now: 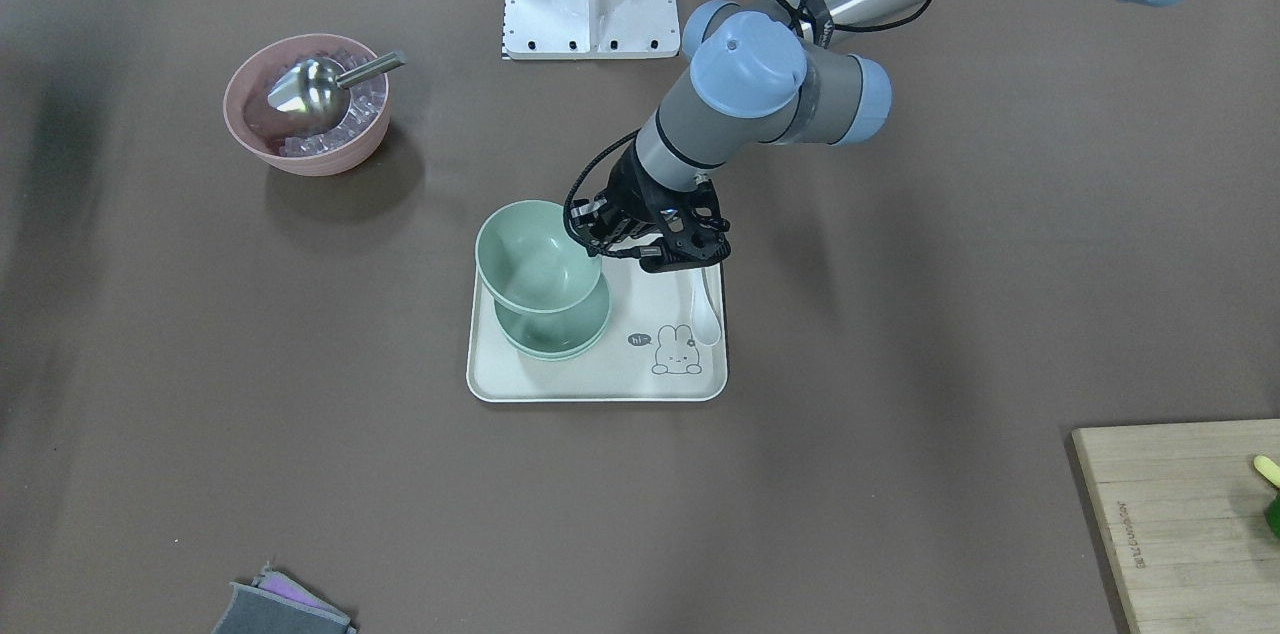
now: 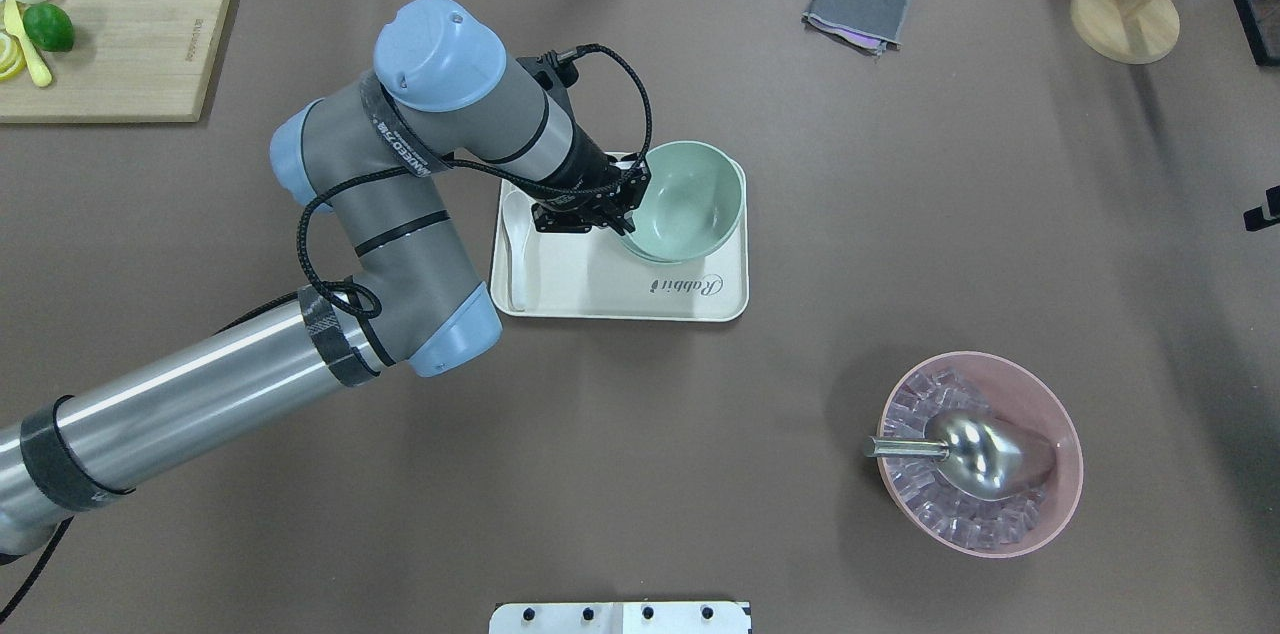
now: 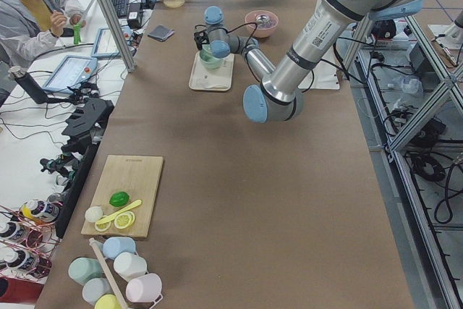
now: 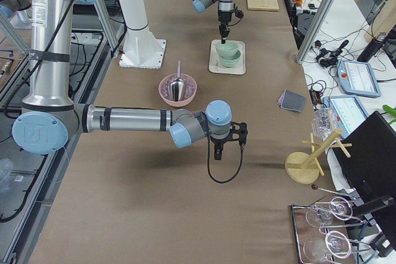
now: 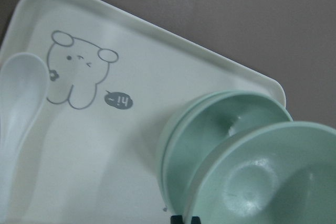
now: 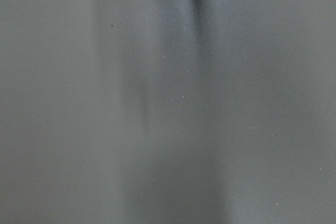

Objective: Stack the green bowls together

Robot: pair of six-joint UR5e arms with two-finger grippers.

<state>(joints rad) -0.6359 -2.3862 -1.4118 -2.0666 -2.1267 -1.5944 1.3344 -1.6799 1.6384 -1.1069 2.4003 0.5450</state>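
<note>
Two pale green bowls (image 1: pixel 560 332) sit nested on the white rabbit tray (image 1: pixel 600 379). My left gripper (image 1: pixel 600 239) is shut on the rim of a third green bowl (image 1: pixel 535 259) and holds it just above the nested pair, offset to one side. In the overhead view the held bowl (image 2: pixel 690 199) covers most of the pair. The left wrist view shows the held bowl (image 5: pixel 273 182) over the nested pair (image 5: pixel 220 129). My right gripper (image 4: pixel 228 143) hovers over bare table far from the tray. It is open.
A white spoon (image 1: pixel 708 309) lies on the tray beside the left gripper. A pink bowl (image 1: pixel 320 159) with ice and a metal scoop (image 1: pixel 310 89) stands apart. A cutting board (image 2: pixel 120 44), a grey cloth (image 2: pixel 858 4) and a wooden stand (image 2: pixel 1125 14) sit near the edges.
</note>
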